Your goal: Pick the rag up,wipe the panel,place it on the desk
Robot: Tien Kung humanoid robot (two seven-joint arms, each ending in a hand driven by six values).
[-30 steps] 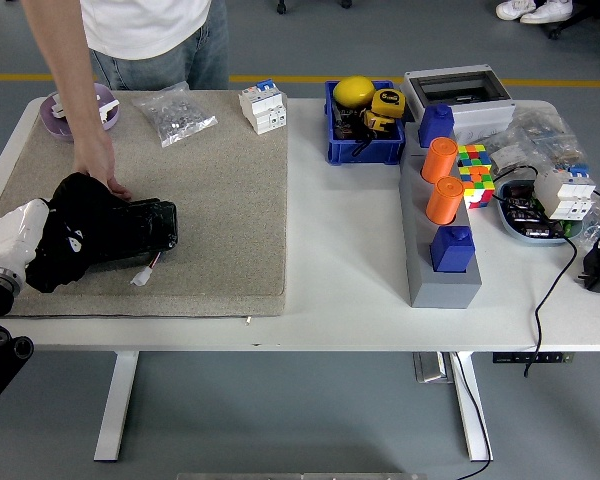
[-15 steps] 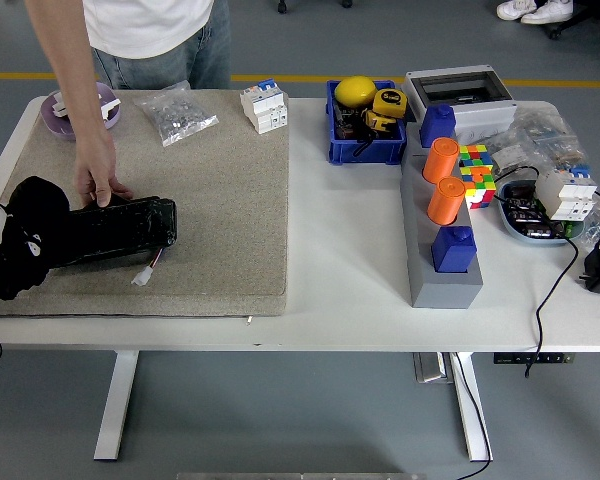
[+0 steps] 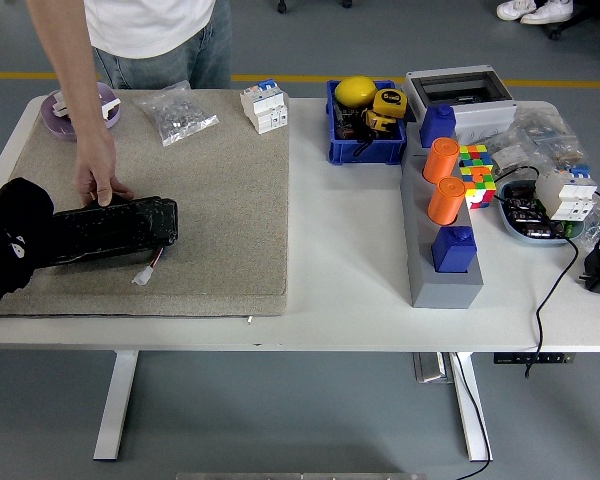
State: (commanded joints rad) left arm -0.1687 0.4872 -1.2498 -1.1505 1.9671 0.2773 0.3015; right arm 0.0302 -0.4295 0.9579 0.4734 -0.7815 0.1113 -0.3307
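black rag (image 3: 15,250) bunched at the left end of the black panel (image 3: 115,228) on the beige mat (image 3: 220,200), robot's left hand hidden behind it so can't tell its grip, person's hand (image 3: 98,172) pressing on the panel's far edge

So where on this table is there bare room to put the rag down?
Free: the mat right of the black panel, and the white table between mat and grey block. Crowded: the far right, around the blue bin and the cables.
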